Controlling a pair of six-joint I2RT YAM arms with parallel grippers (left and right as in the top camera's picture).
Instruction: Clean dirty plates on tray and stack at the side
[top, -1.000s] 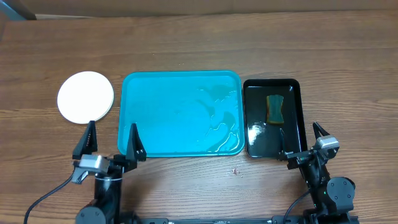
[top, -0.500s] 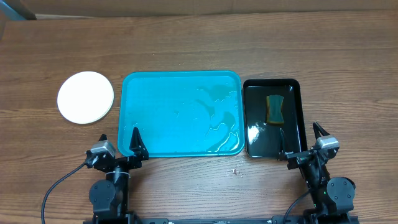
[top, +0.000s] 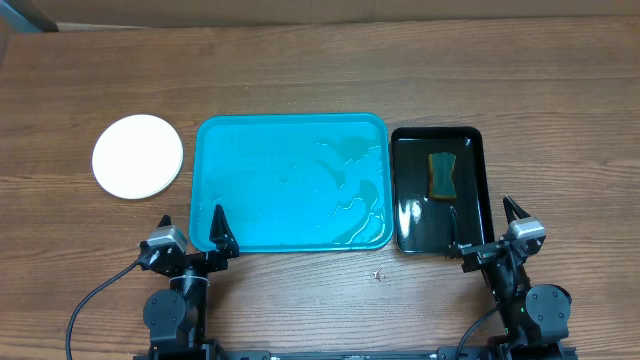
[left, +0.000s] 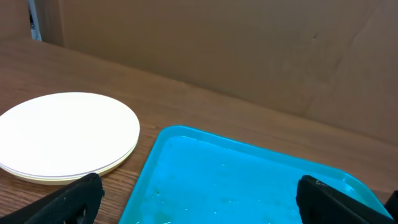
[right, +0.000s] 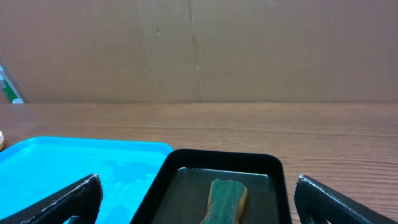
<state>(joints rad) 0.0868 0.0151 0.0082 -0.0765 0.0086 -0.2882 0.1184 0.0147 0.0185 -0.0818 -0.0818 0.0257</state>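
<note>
The plates (top: 138, 156) lie in one stack on the table left of the turquoise tray (top: 290, 182); the top one is white, and the left wrist view shows the stack (left: 67, 134) with a pale yellow-green rim under it. The tray holds only water streaks and also shows in the left wrist view (left: 249, 180) and the right wrist view (right: 74, 158). My left gripper (top: 190, 232) is open and empty at the tray's near left corner. My right gripper (top: 487, 228) is open and empty at the near edge of the black tray (top: 475, 190).
The narrow black tray stands right of the turquoise tray and holds water and a green-and-yellow sponge (top: 441, 175), which also shows in the right wrist view (right: 225, 199). A cardboard wall (right: 199, 50) stands behind the table. Small crumbs (top: 378, 274) lie near the front edge.
In the first half second my left arm drew back toward the front edge and its gripper turned; since then nothing has moved. The right arm has stayed still.
</note>
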